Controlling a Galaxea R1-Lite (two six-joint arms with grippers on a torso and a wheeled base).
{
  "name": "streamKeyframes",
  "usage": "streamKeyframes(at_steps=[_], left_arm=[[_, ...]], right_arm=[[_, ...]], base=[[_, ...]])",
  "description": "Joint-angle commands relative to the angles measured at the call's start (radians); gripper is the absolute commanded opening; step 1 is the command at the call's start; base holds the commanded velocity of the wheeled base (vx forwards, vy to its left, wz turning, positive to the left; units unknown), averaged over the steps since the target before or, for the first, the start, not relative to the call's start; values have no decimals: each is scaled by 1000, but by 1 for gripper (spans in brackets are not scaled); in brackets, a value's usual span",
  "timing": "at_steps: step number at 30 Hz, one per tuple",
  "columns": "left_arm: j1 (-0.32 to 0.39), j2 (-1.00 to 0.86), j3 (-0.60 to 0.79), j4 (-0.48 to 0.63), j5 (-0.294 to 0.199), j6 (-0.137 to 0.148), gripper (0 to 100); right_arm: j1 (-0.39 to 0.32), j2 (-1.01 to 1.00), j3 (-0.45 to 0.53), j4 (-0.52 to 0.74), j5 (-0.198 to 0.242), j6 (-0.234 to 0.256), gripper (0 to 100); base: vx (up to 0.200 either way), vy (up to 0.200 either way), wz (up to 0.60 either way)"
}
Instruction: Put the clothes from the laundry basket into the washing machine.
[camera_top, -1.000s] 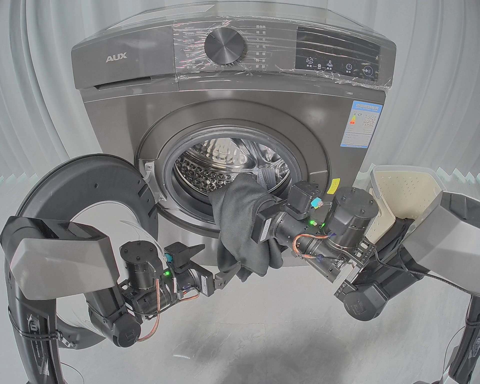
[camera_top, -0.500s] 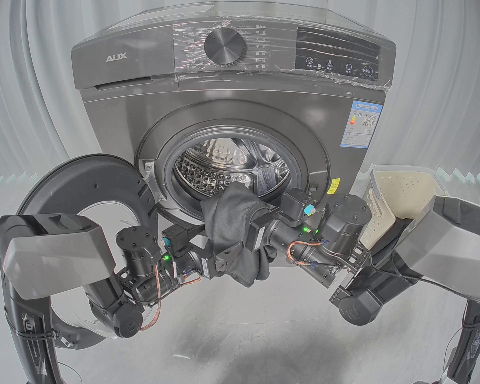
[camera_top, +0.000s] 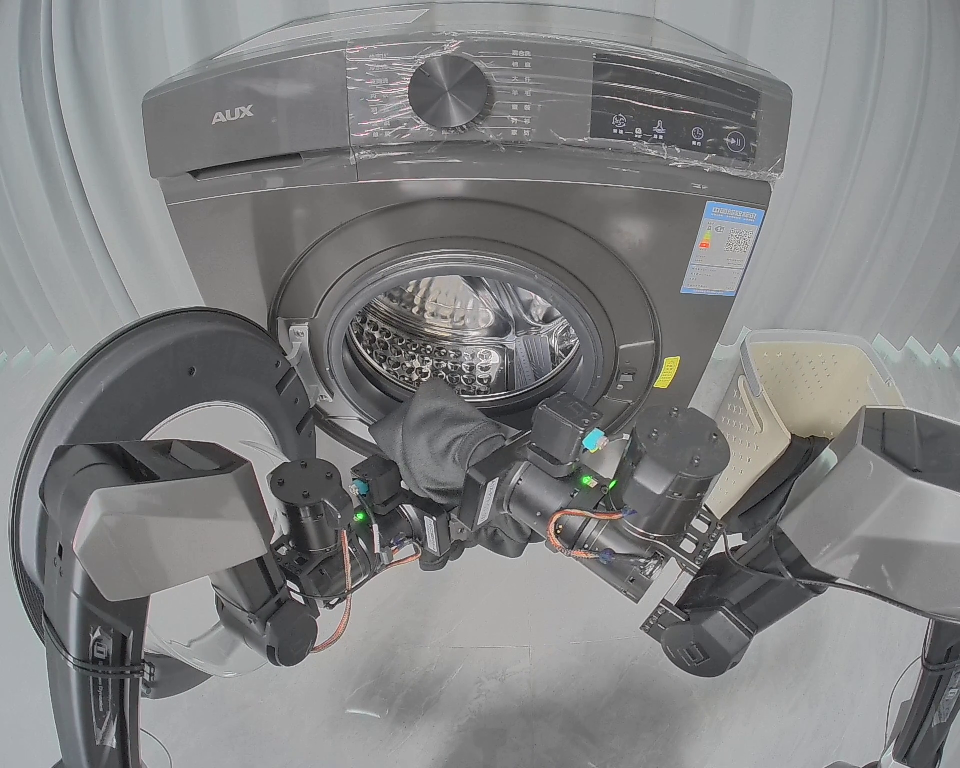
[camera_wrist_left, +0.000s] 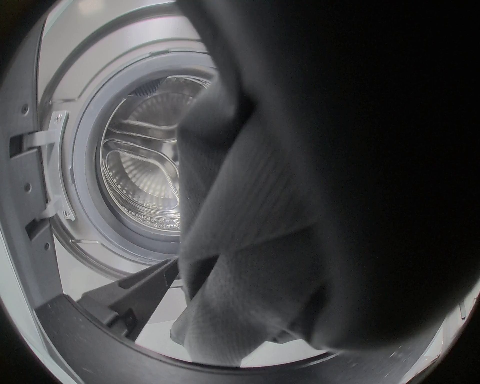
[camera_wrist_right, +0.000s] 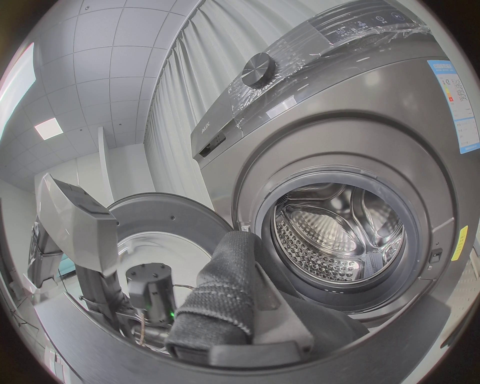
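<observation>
Right wrist view: dark garment (camera_wrist_right: 220, 300) bunched in right hand (camera_wrist_right: 265, 340).

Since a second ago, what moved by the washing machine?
The right arm moved the dark cloth leftward, from the drum opening to its lower rim. The left arm shifted right, its tool open under the cloth. Washing machine, open door and basket stayed put.

One washing machine (camera_top: 450, 210); one door (camera_top: 170, 370), at its 9 o'clock. One dial (camera_top: 449, 91). One dark garment (camera_top: 435, 450) in hand, more dark cloth at the basket. One laundry basket (camera_top: 810, 380), at 3 o'clock.
</observation>
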Motion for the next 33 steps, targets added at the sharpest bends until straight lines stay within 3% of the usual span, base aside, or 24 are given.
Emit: streamKeyframes(at_steps=[1,8,9,16,17,20,26,33], left_arm=[[4,57,-32,-3,1,0,100],[9,65,-73,-3,6,-2,100],[12,65,-84,-3,12,-2,0],[49,53,-111,-4,63,-32,0],[57,46,-119,-4,76,-51,0],[67,39,-125,-4,90,-68,0],[60,17,-122,-3,98,-68,0],[54,-46,-99,-3,98,-71,0]], right_arm=[[14,-16,1,-1,-2,1,0],[17,-20,23,-13,-5,1,0],[16,-19,26,-17,-5,1,0],[-17,-25,64,-16,-11,1,0],[-35,-37,96,-8,-12,0,0],[-49,-63,178,-5,-5,-9,0],[-38,-60,322,-17,8,-14,0],[-44,-24,373,-25,9,-25,0]], base=[[0,0,0],[0,0,0],[0,0,0],[0,0,0],[0,0,0],[0,0,0],[0,0,0],[0,0,0]])
